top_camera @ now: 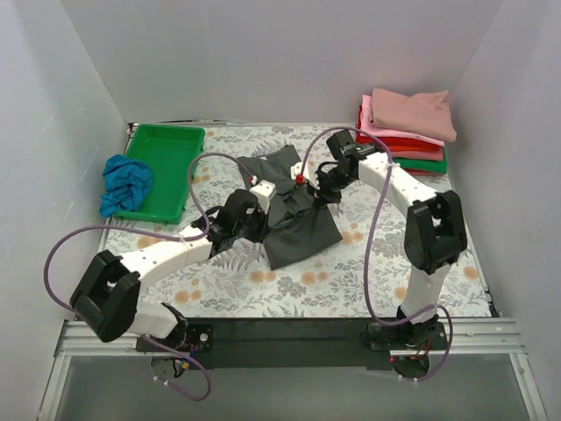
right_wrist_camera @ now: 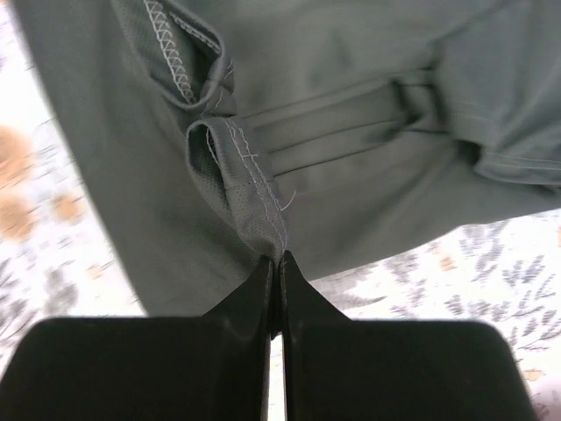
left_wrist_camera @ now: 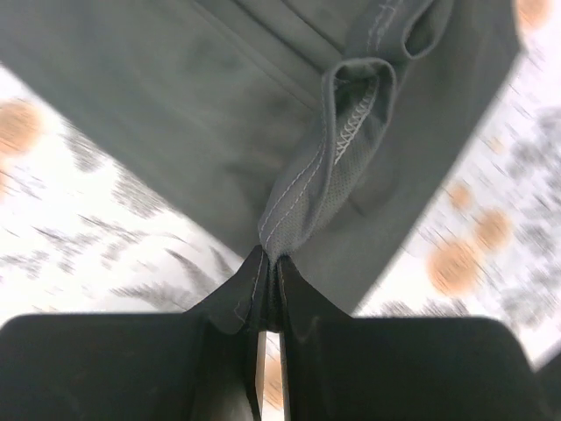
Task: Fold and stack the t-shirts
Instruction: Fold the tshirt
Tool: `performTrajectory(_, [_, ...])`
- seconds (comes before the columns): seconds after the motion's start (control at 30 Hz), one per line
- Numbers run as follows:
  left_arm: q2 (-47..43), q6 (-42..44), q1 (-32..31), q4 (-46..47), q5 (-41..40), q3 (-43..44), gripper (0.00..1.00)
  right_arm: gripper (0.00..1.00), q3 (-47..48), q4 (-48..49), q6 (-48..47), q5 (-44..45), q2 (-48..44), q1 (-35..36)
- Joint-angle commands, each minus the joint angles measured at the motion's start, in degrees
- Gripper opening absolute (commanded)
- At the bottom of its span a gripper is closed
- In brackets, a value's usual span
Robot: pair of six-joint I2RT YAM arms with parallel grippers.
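At mid-table, on the flower-print table cover (top_camera: 351, 281), the dark charcoal grey t-shirt (top_camera: 302, 230) lies partly spread and is bunched across its middle, where both arms meet it. The left gripper (left_wrist_camera: 270, 274) has its jaws pinched together on a stitched hem fold. The right gripper (right_wrist_camera: 274, 263) is likewise clamped tight on a seamed edge, with cloth puckering up from each pinch. The fabric looks thin, light and limp, so it will likely sag and drag between holds; hems at matching corners should give the firmest purchase. A stack of folded t-shirts (top_camera: 408, 123), dusty rose on top, sits at the far right corner, and a bright blue t-shirt (top_camera: 125, 182) lies crumpled against the green tray (top_camera: 171, 145)
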Motion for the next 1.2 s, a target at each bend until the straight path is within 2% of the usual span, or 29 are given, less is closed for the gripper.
performTrajectory(0.0, [5.21, 5.72, 6.88, 2.96, 5.47, 4.72, 0.00, 0.01, 11.00, -0.82, 7.78, 2.63, 6.69, 0.17])
performTrajectory(0.13, [12.50, 7.83, 13.47, 3.49, 8.37, 10.51, 0.00, 0.01, 20.68, -0.64, 12.34, 4.39, 16.36, 0.08])
performTrajectory(0.3, [18.05, 8.62, 16.83, 3.75, 10.13, 14.39, 0.00, 0.01, 27.71, -0.47, 16.30, 6.67, 22.69, 0.08])
performTrajectory(0.73, [25.52, 10.21, 18.06, 3.58, 11.89, 19.58, 0.00, 0.01, 28.43, 1.99, 19.82, 10.81, 24.81, -0.36])
performTrajectory(0.83, [26.75, 10.03, 18.59, 3.40, 10.58, 20.37, 0.00, 0.01, 27.99, 5.06, 25.07, 11.94, 25.08, -0.36])
performTrajectory(0.87, [27.10, 9.68, 18.76, 3.32, 9.09, 20.63, 0.06, 0.13, 27.64, 8.46, 29.10, 14.12, 25.25, -0.36])
performTrajectory(0.9, [27.37, 8.29, 19.02, 3.14, 7.51, 20.90, 0.18, 0.21, 27.72, 9.89, 31.32, 15.10, 25.16, -0.27])
performTrajectory(0.93, [27.28, 7.49, 19.55, 3.14, 4.28, 21.68, 0.31, 0.30, 27.64, 11.82, 33.69, 17.37, 25.08, -0.36])
performTrajectory(0.97, [27.20, 6.44, 19.81, 3.14, 2.42, 22.21, 0.57, 0.34, 27.29, 15.41, 36.41, 18.96, 24.64, -0.44])
performTrajectory(1.0, [26.24, 5.03, 20.25, 2.88, -0.21, 22.91, 0.65, 0.37, 27.28, 16.83, 40.70, 19.85, 23.85, -0.36])
performTrajectory(1.07, [24.39, 4.67, 20.43, 2.09, -4.80, 25.11, 0.75, 0.46, 27.98, 18.16, 44.59, 23.80, 23.15, -0.53])
performTrajectory(1.13, [19.76, 6.06, 20.52, 1.30, -5.43, 25.90, 0.77, 0.54, 26.68, 17.99, 44.87, 20.67, 20.60, -1.75])
performTrajectory(1.17, [17.55, 6.86, 20.52, -0.10, -2.90, 26.17, 0.77, 0.56, 25.36, 17.82, 44.61, 18.73, 19.20, -2.55])
